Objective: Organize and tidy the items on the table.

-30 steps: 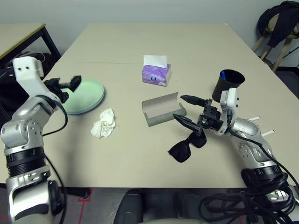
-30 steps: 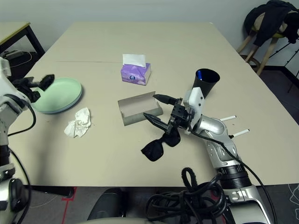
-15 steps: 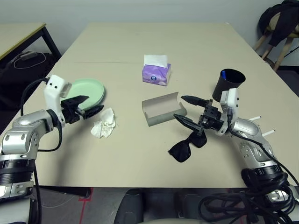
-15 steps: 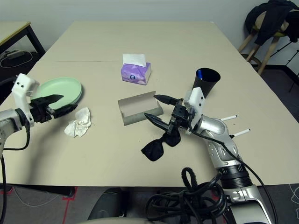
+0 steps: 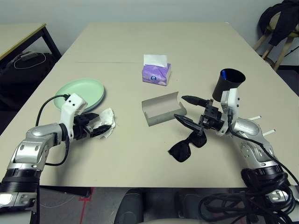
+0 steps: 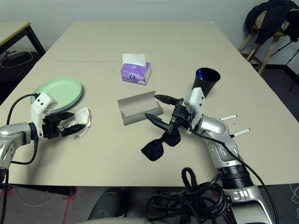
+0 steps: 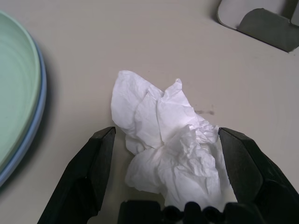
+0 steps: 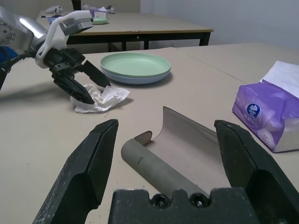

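Counter [image 5: 140,170]: bears all items; landmark, the grey glasses case [image 5: 163,108].
Plates [image 5: 88,88]: mint green on pale blue, left of the case.
Purple tissue box [image 5: 156,74]: beyond the case; small logo on its side, lettering too small to read.
Black cup [image 5: 227,84]: right of the case, blue pen [image 5: 224,75] inside.
Sunglasses [image 5: 187,146]: nearer the robot than the case.
Crumpled tissue [image 5: 105,122]: left of the case, near the plates.
Left claw [image 7: 167,130]: wide open astride the tissue, gripping nothing.
Right claw [image 8: 166,123]: wide open by the case, empty.
Risks: a shallow pinch could tear or drop the soft tissue; a sideways swing of the left claw could knock the plates.
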`<state>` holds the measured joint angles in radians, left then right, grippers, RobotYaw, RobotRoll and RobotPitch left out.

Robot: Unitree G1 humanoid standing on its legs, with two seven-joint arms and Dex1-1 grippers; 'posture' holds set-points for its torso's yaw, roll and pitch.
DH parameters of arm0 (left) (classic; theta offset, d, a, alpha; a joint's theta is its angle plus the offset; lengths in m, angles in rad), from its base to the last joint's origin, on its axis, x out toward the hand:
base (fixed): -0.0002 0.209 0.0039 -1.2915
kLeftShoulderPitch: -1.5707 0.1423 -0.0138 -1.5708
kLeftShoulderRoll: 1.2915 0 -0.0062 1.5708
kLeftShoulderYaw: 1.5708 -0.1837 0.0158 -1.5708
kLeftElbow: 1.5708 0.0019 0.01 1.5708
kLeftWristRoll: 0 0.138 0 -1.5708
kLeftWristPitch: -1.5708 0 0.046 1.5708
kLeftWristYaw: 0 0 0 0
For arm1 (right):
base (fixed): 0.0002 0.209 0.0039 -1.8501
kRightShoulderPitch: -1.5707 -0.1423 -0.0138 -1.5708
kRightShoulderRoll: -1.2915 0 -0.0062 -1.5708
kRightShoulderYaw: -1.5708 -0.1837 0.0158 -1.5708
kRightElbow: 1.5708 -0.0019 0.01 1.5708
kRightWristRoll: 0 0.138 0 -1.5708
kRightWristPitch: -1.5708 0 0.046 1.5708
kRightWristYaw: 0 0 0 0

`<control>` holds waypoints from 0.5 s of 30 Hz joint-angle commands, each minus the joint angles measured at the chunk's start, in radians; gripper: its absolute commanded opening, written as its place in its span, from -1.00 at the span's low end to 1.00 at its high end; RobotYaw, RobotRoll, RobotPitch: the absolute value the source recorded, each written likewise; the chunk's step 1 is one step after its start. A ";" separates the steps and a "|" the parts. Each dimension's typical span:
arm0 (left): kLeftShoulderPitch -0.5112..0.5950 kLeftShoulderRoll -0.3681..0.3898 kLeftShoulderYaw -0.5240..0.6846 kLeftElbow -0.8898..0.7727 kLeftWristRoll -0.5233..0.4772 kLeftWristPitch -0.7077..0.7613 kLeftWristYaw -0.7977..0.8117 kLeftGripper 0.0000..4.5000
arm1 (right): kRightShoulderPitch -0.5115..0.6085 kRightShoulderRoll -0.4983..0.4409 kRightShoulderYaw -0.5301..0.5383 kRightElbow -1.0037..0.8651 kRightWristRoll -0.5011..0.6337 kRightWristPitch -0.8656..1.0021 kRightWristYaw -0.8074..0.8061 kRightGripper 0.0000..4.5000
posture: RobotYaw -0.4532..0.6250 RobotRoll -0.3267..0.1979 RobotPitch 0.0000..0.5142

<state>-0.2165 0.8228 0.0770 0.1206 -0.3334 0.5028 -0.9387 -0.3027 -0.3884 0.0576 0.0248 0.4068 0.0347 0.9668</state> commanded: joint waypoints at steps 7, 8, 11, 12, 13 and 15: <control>0.022 -0.008 0.004 -0.055 -0.011 0.015 -0.017 -0.18 | -0.006 -0.009 -0.014 -0.010 0.001 -0.001 0.000 1.00 | 0.01 0.25 -0.78; 0.024 -0.006 0.006 -0.063 -0.016 0.024 -0.019 -0.33 | -0.005 -0.009 -0.014 -0.010 0.001 -0.002 -0.001 1.00 | 0.01 0.25 -0.78; 0.030 0.001 0.010 -0.086 -0.030 0.054 -0.028 -0.84 | -0.002 -0.009 -0.014 -0.010 0.000 -0.002 -0.001 1.00 | 0.01 0.25 -0.78; 0.032 0.004 0.011 -0.096 -0.036 0.067 -0.031 -0.99 | 0.000 -0.009 -0.013 -0.011 0.000 -0.002 -0.001 1.00 | 0.01 0.25 -0.78; 0.030 0.005 0.018 -0.108 -0.050 0.089 -0.032 -0.99 | 0.001 -0.008 -0.011 -0.011 -0.001 -0.001 -0.001 1.00 | 0.01 0.25 -0.78; 0.016 -0.004 0.040 -0.124 -0.079 0.128 -0.020 -0.99 | 0.001 -0.010 -0.006 -0.012 -0.003 0.000 0.004 1.00 | 0.03 0.25 -0.78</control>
<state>-0.1911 0.8163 0.0889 0.0264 -0.3822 0.5949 -0.9612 -0.3044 -0.3887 0.0576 0.0248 0.4066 0.0346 0.9670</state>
